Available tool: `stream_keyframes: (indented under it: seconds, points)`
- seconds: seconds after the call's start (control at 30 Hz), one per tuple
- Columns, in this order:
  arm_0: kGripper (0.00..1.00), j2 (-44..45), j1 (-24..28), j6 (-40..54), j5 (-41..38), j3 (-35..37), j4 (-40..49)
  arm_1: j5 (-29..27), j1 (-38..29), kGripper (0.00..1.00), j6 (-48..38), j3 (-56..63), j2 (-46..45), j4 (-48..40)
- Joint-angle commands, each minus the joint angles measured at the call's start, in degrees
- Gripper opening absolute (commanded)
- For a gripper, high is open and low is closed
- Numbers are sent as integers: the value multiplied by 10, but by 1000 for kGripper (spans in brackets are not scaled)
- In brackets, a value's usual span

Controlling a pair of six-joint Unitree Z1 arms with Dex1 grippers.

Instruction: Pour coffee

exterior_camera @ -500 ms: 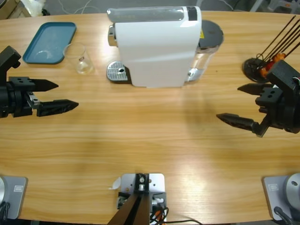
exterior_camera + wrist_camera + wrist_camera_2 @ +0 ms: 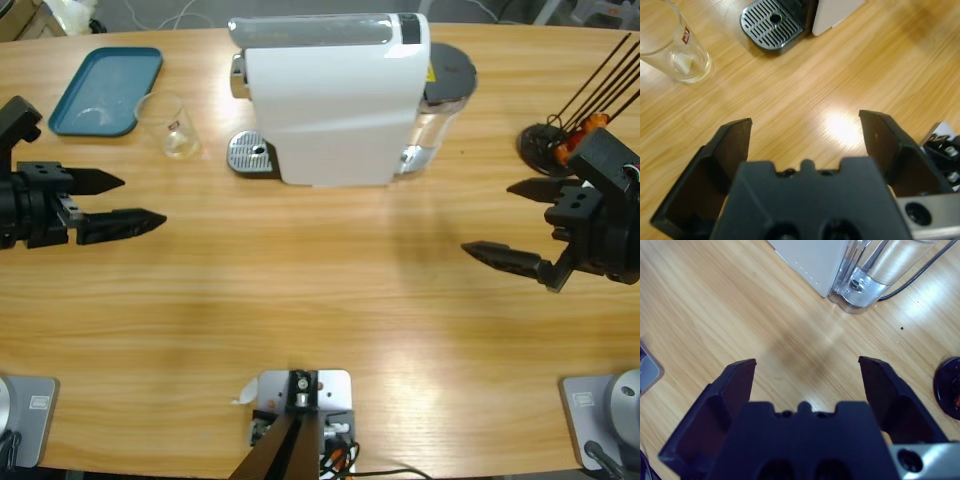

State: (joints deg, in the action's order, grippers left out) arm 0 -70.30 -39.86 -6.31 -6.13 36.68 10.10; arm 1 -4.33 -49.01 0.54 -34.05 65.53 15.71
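Clear glass (image 2: 173, 125) stands apart beyond the left gripper (image 2: 138, 200), both grippers wide open, holding nothing.

Each hand, left (image 2: 135, 200) and right (image 2: 510, 222), has two tapered matte-black jaws on a blocky black body.

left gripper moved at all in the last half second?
No. In the high view the left gripper sits at the same spot relative to the clear drinking glass and the teal rectangular tray, jaws open and empty.
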Motion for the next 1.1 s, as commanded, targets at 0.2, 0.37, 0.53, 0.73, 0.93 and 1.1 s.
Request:
stream_keyframes:
  seconds: [0.2, 0.37, 0.53, 0.73, 0.93, 1.1]
  points:
    - [843, -106, 139, -227, -301, 188, -13, -10, -6, 890, -6, -1, 12, 6]
    - [812, -190, 204, -346, -387, 188, -118, -11, -6, 890, -6, -1, 8, 6]
    - [812, -268, 229, -398, -474, 187, -176, -11, -6, 890, -6, -1, 3, 6]
    - [679, -334, 224, -470, -536, 182, -291, -11, -6, 890, -6, 0, 2, 6]
    - [625, -372, 224, -532, -537, 176, -399, -11, -6, 890, -6, 1, -2, 6]
    - [607, -410, 220, -570, -545, 167, -481, -11, -6, 890, -6, 2, -5, 6]
